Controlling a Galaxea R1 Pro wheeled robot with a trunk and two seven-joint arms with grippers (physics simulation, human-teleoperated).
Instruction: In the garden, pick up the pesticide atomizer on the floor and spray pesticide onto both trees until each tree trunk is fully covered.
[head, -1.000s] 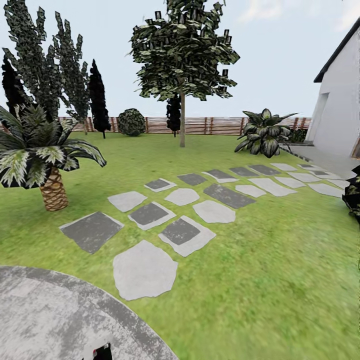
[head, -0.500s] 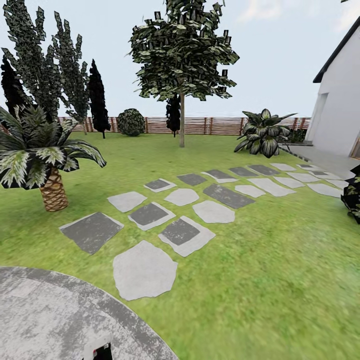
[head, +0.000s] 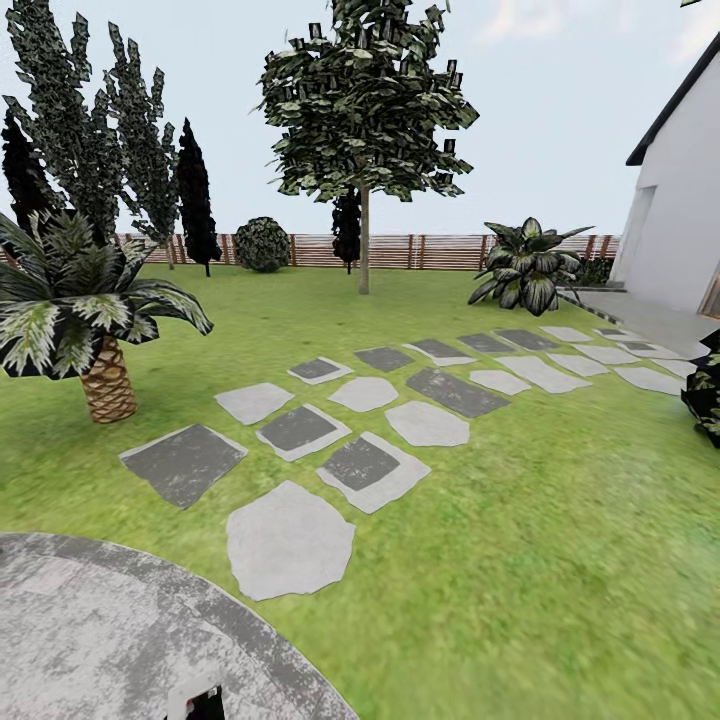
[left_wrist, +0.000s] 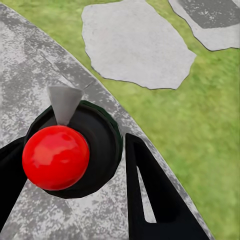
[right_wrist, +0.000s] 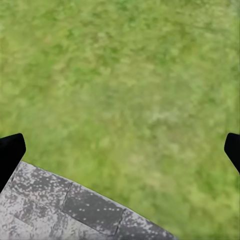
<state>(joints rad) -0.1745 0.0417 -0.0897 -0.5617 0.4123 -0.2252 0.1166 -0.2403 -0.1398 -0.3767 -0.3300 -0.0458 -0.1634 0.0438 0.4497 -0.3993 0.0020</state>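
My left gripper (left_wrist: 75, 142) is shut on the pesticide atomizer (left_wrist: 102, 150), a black rounded body with a grey nozzle (left_wrist: 64, 102) and a red ball on it, held just over round grey paving. Its black shape with a white mark (head: 204, 702) pokes in at the head view's near edge. My right gripper (right_wrist: 122, 142) is open and holds nothing, above grass at the paving's rim. One tree (head: 364, 110) with a straight grey-brown tree trunk (head: 364, 245) stands far across the garden lawn (head: 560, 520), near the slatted fence (head: 440, 251). No pesticide specks show.
A short palm (head: 105, 375) stands at the left. Several stepping stones (head: 290, 540) run diagonally toward a white house (head: 680, 220) at the right. A broad-leaved bush (head: 528, 265), a round shrub (head: 262, 244) and dark thin trees (head: 196, 200) line the fence.
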